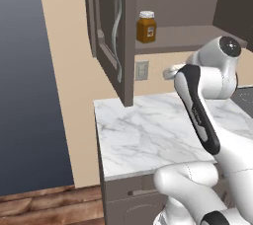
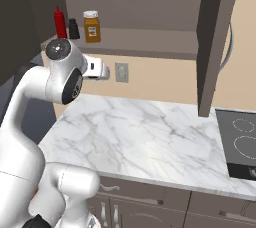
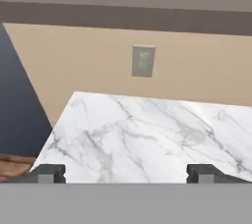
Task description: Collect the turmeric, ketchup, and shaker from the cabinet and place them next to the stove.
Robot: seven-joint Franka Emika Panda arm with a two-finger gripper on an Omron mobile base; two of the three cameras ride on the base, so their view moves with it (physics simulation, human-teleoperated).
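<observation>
Gripper [image 3: 126,173] nearest the hand cam: tips spread wide, nothing btwn them, aimed over the white marble counter [image 3: 147,134] toward the back wall. Wall outlet [image 3: 143,61] straight ahead on the beige wall.

Above that, cabinet [image 2: 215,42] shelf w/ all 3 items in a row: ketchup [image 2: 60,22], small dark shaker [image 2: 73,29], turmeric [image 2: 91,26] on the door side of the row. Door stands swung out. Stove [image 2: 240,142] sits past the counter on the far side of the open door.

Step in hand, imo: reach up for first pick. Turmeric is the easiest, being the end item w/ free room beside it. Raise wrist to shelf lvl, come in level, jaws either side of the jar below the lid.

Watch shelf front edge and the open door edge on the carry to the stove. Lots of bare counter for setdown.
</observation>
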